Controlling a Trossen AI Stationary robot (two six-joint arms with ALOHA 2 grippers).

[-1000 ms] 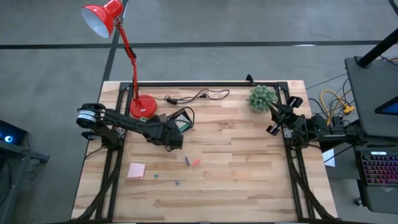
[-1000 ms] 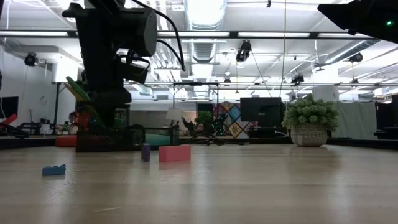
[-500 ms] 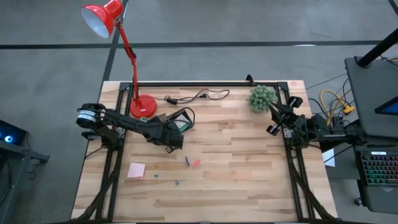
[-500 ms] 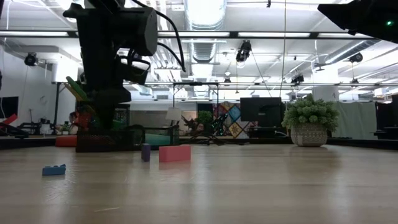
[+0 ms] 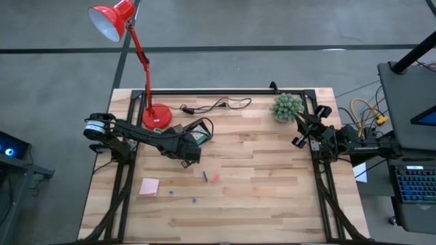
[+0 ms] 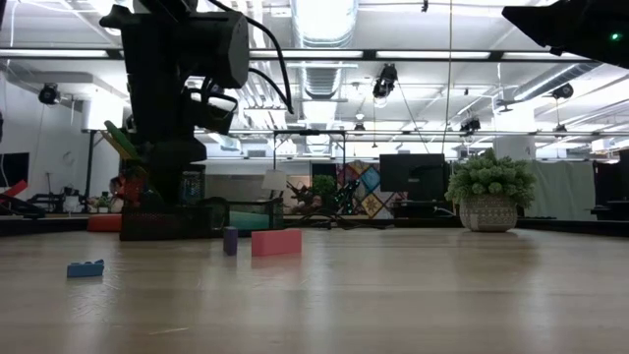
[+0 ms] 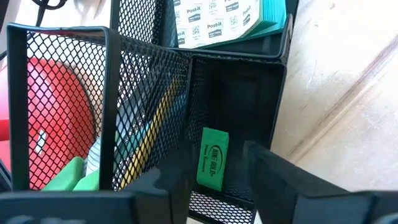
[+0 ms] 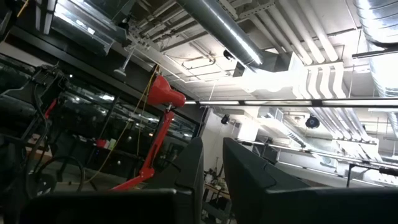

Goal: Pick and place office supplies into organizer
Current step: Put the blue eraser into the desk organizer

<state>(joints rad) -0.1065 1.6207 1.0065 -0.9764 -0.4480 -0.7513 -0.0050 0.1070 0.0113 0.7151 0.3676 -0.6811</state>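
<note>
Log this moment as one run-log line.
left end effector: open over organizer | green eraser: inside compartment | right end effector: parked at table edge

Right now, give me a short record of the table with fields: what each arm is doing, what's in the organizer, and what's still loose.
left gripper: open, over the black mesh organizer
in organizer: green eraser lying in the compartment below the fingers; white sticky-note block in another compartment
right gripper: parked at the table's right edge, beside the green plant ball
loose on table: pink sticky-note pad, red block, purple piece, blue brick
</note>
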